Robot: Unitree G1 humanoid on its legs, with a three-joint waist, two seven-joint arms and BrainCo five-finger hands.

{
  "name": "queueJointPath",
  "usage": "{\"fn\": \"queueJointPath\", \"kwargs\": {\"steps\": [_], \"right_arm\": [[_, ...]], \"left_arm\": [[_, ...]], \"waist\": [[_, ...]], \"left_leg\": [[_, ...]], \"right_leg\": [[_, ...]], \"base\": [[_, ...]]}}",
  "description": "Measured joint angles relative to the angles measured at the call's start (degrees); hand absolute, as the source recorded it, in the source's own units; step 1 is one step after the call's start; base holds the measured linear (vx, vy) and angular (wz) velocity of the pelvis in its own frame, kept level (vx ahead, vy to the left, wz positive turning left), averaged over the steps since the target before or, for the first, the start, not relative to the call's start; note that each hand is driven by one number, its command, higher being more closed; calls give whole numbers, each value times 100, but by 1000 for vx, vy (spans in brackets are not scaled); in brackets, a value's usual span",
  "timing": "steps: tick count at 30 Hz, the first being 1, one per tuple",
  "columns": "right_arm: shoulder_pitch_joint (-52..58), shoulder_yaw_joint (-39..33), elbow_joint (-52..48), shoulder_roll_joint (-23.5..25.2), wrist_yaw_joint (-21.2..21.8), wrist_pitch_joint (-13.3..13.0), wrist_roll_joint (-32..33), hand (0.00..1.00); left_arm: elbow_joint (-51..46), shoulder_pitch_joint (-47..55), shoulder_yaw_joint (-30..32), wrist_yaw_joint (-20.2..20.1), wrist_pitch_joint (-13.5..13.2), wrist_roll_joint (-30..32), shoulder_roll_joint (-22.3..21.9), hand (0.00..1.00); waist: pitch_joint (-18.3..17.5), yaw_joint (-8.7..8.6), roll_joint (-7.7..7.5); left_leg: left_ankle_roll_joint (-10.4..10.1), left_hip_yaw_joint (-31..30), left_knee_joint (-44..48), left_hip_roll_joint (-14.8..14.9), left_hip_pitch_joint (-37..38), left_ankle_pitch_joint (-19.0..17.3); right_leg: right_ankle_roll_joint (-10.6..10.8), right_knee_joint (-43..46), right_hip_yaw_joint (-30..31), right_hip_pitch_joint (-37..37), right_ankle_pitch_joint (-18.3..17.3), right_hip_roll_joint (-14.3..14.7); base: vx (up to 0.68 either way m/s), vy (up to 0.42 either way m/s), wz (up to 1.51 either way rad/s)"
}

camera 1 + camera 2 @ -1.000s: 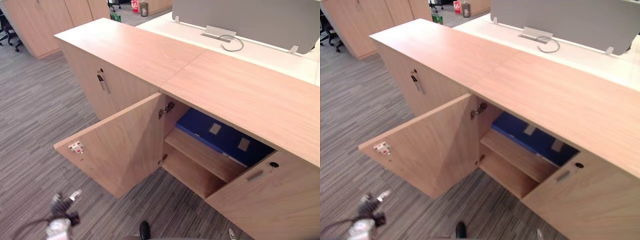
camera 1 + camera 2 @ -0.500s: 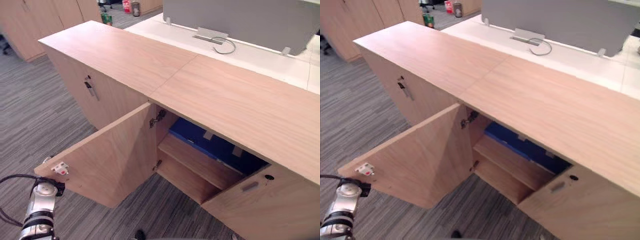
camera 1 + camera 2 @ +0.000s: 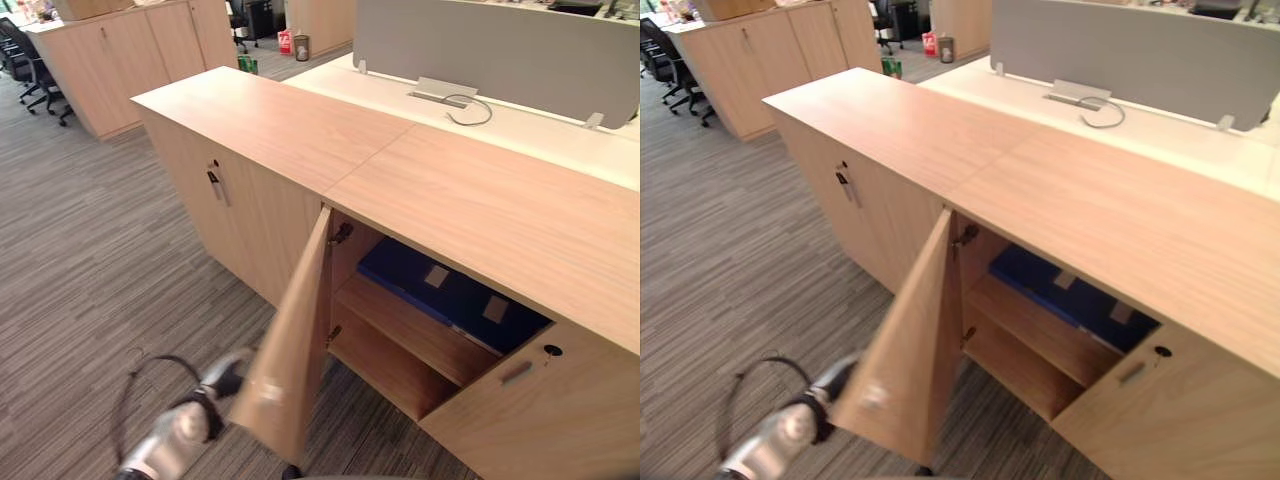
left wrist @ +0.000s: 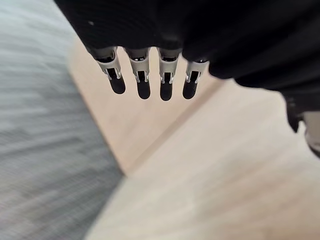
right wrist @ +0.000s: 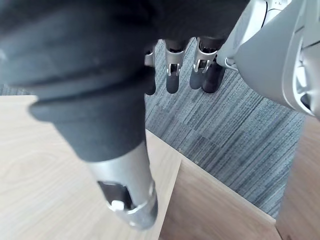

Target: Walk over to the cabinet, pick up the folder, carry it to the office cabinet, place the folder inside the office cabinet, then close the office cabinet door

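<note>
The left hand point(image 3: 218, 385) is low down, just beside the outer face of the half-open door point(image 3: 298, 340), its fingers point(image 4: 143, 85) straight and side by side, pointing along the wood. Past the door, well beyond that hand, the blue folder point(image 3: 447, 293) lies on the upper shelf point(image 3: 400, 325) inside the office cabinet point(image 3: 480, 200). The right hand point(image 5: 173, 75) hangs over the carpet point(image 5: 235, 130), fingers loosely straight.

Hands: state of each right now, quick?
Left hand: open, fingers straight by the cabinet door, holding nothing.
Right hand: open, fingers relaxed above the carpet, holding nothing.
</note>
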Motion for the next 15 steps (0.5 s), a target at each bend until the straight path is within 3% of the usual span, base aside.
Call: {"fn": "queueJointPath", "kwargs": {"steps": [2,5,11,14,15], "right_arm": [[-40,5,43,3,-37,-7,0,0],[-49,71,118,0,-95,-23,8,0],[-72,520,269,5,-131,-20,153,0],[-231,759,252,3,-127,-24,201,0],[-332,900,218,-2,-129,-28,205,0]], "left_arm": [[-412,118,-801,-342,-422,-78,-565,0],[-794,142,-1170,-529,-639,-306,-890,0],[-874,206,-1203,-776,-643,-689,-882,0],[-857,280,-1162,-810,-626,-1014,-946,0],[-724,284,-928,-812,-584,-1387,-1141,0]], "waist": [[-34,-107,-81],[-66,-145,-127],[-123,-263,-105],[-103,-315,-81],[-77,-337,1]], "left_leg": [[52,41,0,-53,-4,5],[96,76,1,-66,-27,32],[96,151,1,-17,-81,34],[54,589,4,110,-102,-9],[48,983,15,278,-160,-49]], "right_leg": [[25,-71,29,0,69,-40],[8,-173,61,1,133,-32],[-40,-320,113,-23,205,33],[-116,-348,468,-278,355,115],[-245,-305,301,-526,561,198]], "base": [[-9,54,-10],[-2,20,-8],[-5,-16,-6],[-64,-15,-82],[-107,-37,-129]]}}
